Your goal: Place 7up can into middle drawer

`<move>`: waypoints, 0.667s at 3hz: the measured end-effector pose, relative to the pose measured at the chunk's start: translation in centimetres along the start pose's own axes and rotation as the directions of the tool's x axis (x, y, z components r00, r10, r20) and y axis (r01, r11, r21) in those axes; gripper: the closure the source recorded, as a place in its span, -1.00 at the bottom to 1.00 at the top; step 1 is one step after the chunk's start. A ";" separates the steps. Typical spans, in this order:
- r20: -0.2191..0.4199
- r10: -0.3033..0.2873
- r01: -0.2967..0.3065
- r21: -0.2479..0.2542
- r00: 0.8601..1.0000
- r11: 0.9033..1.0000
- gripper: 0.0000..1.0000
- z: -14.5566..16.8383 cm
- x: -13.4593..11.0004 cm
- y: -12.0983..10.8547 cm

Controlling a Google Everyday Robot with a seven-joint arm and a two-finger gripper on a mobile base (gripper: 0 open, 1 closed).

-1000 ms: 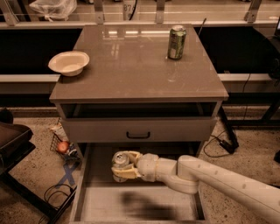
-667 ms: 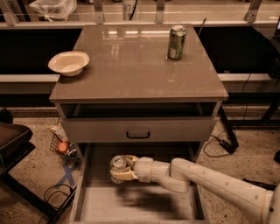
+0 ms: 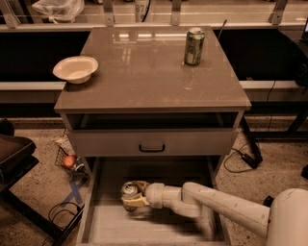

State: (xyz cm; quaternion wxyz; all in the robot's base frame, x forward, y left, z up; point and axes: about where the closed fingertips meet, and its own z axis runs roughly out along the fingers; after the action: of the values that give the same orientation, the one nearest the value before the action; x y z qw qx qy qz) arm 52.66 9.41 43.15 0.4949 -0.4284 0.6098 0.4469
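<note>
From my seat, the white arm (image 3: 226, 206) comes in from the lower right and reaches left across the pulled-out middle drawer (image 3: 120, 229). At its end the gripper (image 3: 130, 197) sits over the left half of the drawer box, with its fingers clamped on the 7up can (image 3: 128, 188). The can stands upright with its silver top facing up, inside the drawer's walls. I cannot tell whether its base touches the drawer floor.

On the ground left of the drawer I see a blue tape cross (image 3: 74, 192) and, a little farther back, a small orange thing (image 3: 70, 161) in a wire holder.

Above the open drawer is a grey drawer front (image 3: 192, 142) with a dark handle (image 3: 151, 147), and a dark gap runs over it under the cabinet top (image 3: 144, 77). On that top a pale bowl (image 3: 75, 68) rests near the left edge, and a green can (image 3: 194, 46) stands upright towards the back right, well apart from the bowl. Beyond, at the far left, lies a clear plastic bag (image 3: 57, 7)
</note>
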 end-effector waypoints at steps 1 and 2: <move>0.003 -0.001 0.001 -0.003 1.000 1.000 0.50 0.1 -0.3 0.1; 0.004 0.000 0.000 -0.006 1.000 1.000 0.03 0.3 -0.3 0.2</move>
State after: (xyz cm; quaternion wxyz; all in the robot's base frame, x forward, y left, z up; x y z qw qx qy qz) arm 52.58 9.76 43.46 0.4949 -0.4292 0.6072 0.4496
